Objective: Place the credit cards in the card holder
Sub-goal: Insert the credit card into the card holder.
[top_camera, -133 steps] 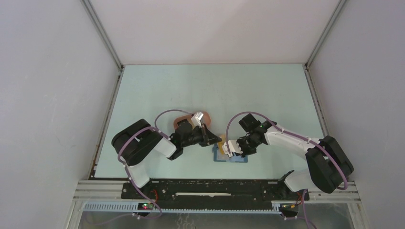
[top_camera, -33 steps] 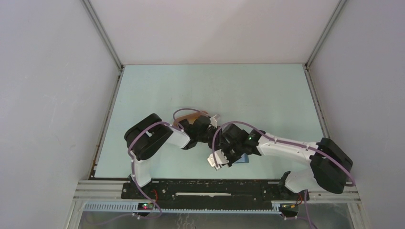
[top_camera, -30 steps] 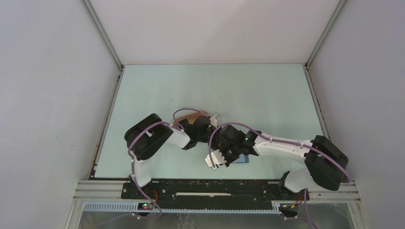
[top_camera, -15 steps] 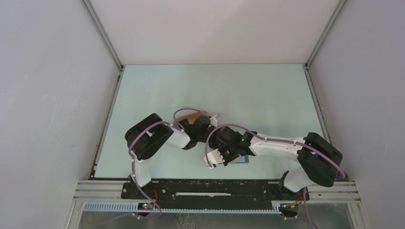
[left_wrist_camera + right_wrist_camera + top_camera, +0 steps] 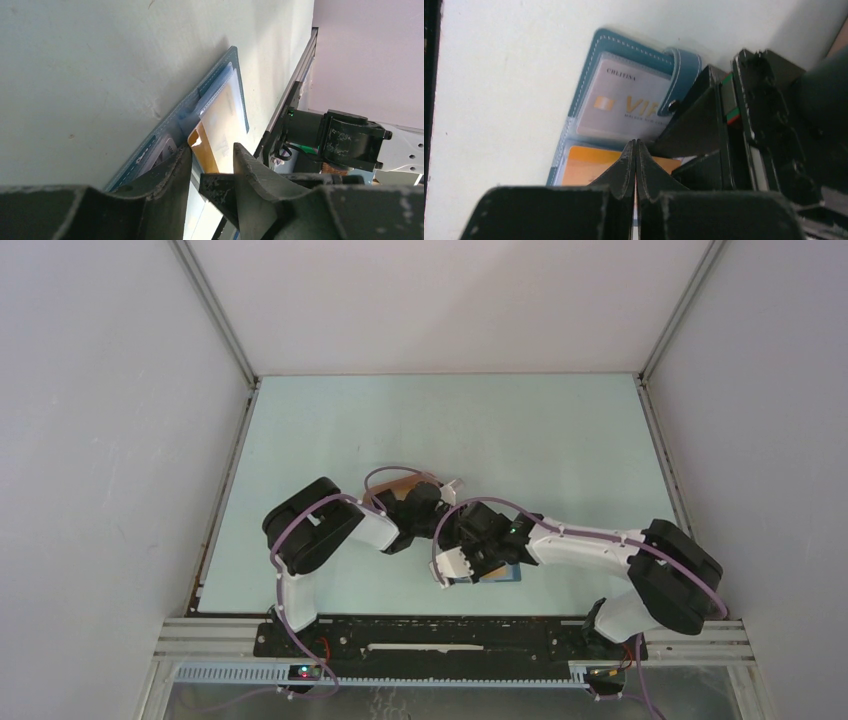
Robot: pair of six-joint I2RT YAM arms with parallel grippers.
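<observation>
- The right gripper [image 5: 635, 146] is shut tight. Its two black fingers press flat on each other.
- Its tips hang just over the orange card [image 5: 584, 167]. I cannot tell if they touch it.
- The orange card sits in the lower pocket of the card holder [image 5: 589, 65].
- A whitish card [image 5: 619, 105] with gold letters sits in the pocket above it.
- The card holder is blue and lies open and flat on the pale bench [image 5: 499, 75].
- Its little blue strap [image 5: 681, 70] with a snap curls up at one side.
- The left gripper [image 5: 210, 162] is partly open, with a gap between its fingers.
- A dark part shows in that gap. I cannot tell what it is, or if the gripper is pinching anything.
- Just past the left gripper's tips lie the orange card and the open card holder.
- From above, the two arms meet near the middle of the bench. The right arm lies over the card holder [image 5: 506, 576].
- A brownish-pink tray [image 5: 400, 481] peeks out behind the left arm.
</observation>
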